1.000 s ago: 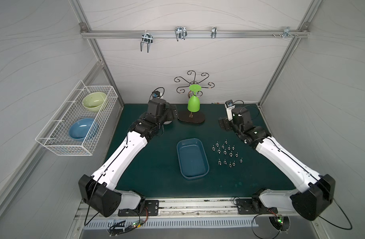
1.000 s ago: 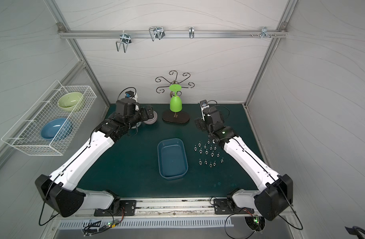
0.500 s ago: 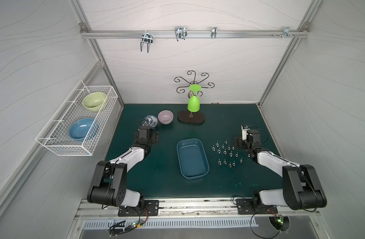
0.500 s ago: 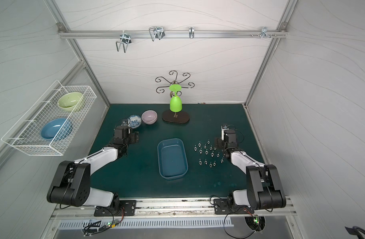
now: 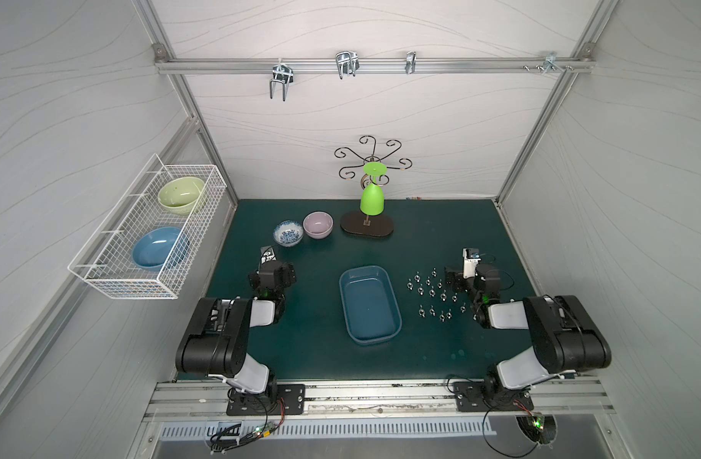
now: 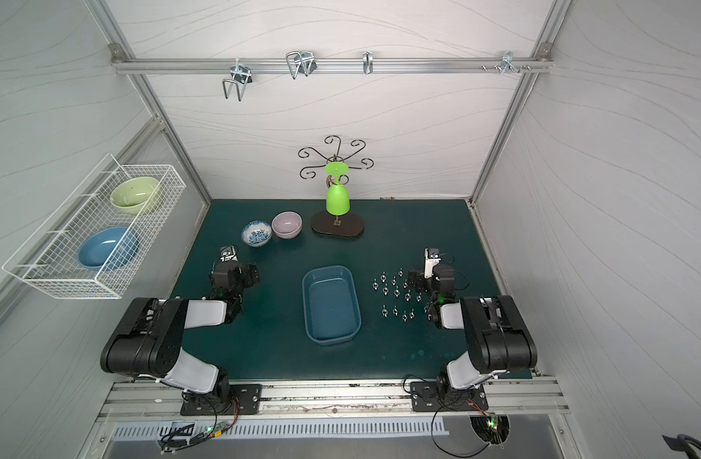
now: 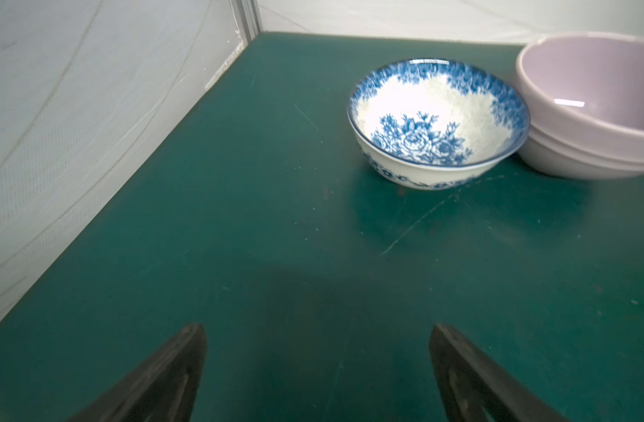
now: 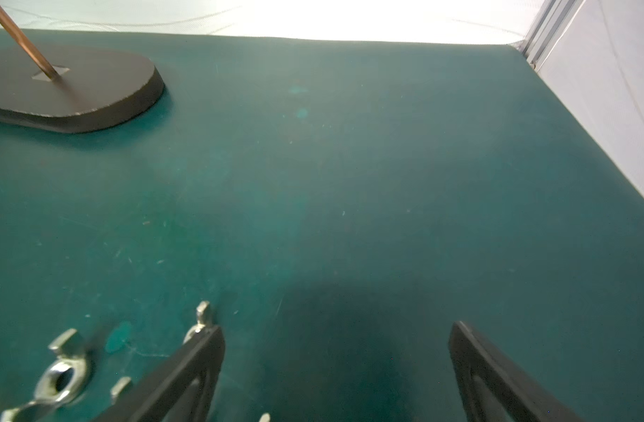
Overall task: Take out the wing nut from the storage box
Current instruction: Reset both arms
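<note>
Looked basically done: the shallow blue plastic storage box (image 5: 369,306) was seen empty, small silver wing nuts (image 5: 432,293) laid out on the green mat (image 5: 321,357) beside it, left gripper (image 7: 318,327) and right gripper (image 8: 335,327) both spread wide, empty, so no further pick seemed needed.

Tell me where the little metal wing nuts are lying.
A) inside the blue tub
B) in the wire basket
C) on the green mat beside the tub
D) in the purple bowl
C: the wing nuts lie scattered on the green mat next to the storage box, whose inside looks bare.
</note>
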`<control>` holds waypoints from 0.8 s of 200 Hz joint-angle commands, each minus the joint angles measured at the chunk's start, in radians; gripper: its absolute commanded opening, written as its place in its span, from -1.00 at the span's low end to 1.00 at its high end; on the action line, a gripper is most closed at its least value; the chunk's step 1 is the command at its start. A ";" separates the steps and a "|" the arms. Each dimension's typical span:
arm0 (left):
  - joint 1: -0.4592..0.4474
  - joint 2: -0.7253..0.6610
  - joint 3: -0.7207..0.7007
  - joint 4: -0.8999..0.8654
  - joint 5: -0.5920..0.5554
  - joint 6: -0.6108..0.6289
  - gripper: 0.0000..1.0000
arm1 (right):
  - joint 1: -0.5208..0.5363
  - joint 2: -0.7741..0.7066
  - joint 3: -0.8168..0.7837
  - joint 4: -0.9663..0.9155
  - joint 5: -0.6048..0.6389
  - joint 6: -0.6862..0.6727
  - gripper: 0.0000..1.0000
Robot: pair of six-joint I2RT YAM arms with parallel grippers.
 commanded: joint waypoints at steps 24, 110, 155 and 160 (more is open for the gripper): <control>0.011 0.012 0.013 0.128 0.080 -0.007 1.00 | -0.010 0.016 0.082 -0.006 -0.126 -0.027 0.98; 0.004 0.008 0.013 0.123 0.072 0.001 1.00 | -0.036 0.027 0.129 -0.085 -0.149 -0.002 0.98; -0.004 0.010 0.017 0.120 0.061 0.008 1.00 | -0.036 0.027 0.128 -0.084 -0.148 -0.003 0.98; -0.004 0.010 0.015 0.122 0.062 0.008 1.00 | -0.035 0.026 0.128 -0.085 -0.148 -0.002 0.98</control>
